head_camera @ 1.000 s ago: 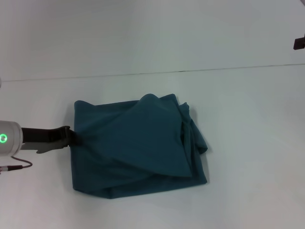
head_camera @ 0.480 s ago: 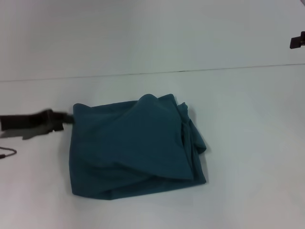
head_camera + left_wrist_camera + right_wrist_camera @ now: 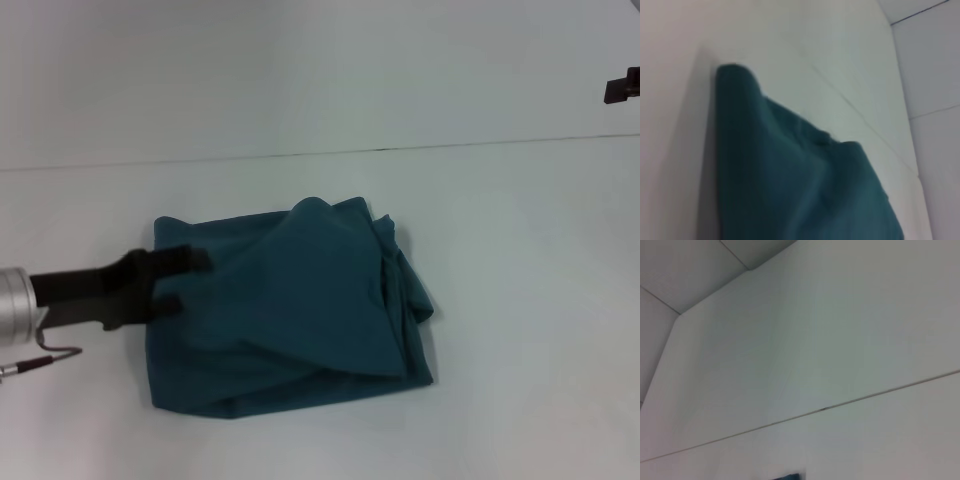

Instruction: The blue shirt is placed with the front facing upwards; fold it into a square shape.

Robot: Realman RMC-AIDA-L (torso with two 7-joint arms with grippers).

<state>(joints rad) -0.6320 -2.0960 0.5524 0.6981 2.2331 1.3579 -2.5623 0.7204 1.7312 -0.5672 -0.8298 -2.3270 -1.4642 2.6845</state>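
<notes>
One blue shirt (image 3: 290,310): soft teal cloth, creased, folded to a rough rectangle, lying mid white bench (image 3: 520,300). I saw the left hand (image 3: 183,280) over its left edge, fingers spread. Right hand (image 3: 622,88): far right, raised, grip state I could not tell.

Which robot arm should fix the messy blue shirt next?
Probably the left. Its end effector hangs open right at the left edge of the blue shirt, while the right end effector sits far away at the far right.
</notes>
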